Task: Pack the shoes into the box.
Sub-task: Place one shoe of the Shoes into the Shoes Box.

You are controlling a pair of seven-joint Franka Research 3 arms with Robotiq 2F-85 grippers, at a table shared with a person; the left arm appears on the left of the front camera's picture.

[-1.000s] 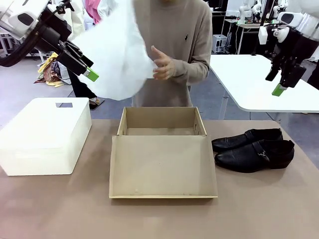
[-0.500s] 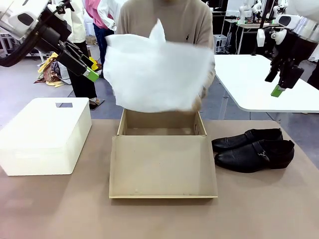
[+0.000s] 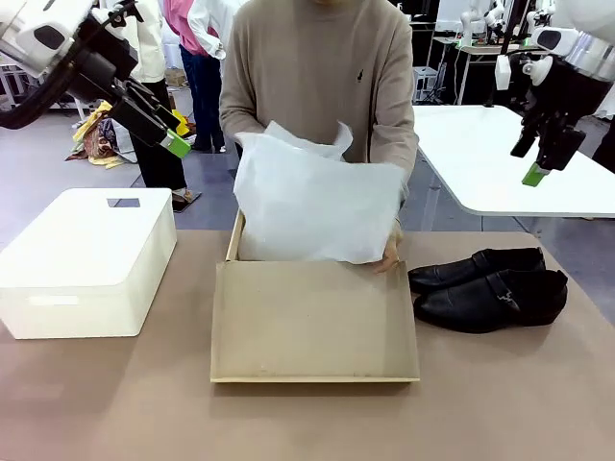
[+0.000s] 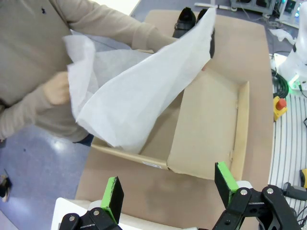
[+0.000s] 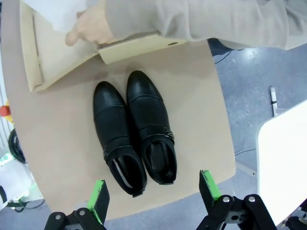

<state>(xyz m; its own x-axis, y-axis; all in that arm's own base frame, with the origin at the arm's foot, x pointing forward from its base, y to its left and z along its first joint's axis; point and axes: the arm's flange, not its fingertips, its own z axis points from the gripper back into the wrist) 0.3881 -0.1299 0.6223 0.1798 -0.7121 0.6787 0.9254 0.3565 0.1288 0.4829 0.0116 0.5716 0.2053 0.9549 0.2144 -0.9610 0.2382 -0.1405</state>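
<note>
Toward the right of the table (image 3: pixel 115 403), the shoes (image 3: pixel 490 286) lie side by side, just beside the open box (image 3: pixel 312 327) in the middle. A person at the far side holds white tissue paper (image 3: pixel 317 206) over the box. The left gripper (image 3: pixel 176 137), upper left, and the right gripper (image 3: pixel 538 163), upper right, hang above the table, fingers apart, empty. A white bin (image 3: pixel 86 259) sits at the left.

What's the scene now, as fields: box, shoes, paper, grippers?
box: open, lid flap flat toward robot
shoes: paired on table, right of box
tissue paper: held by person's hands over box
left gripper: open, raised, empty
right gripper: open, high above shoes, empty
white bin: left of box
</note>
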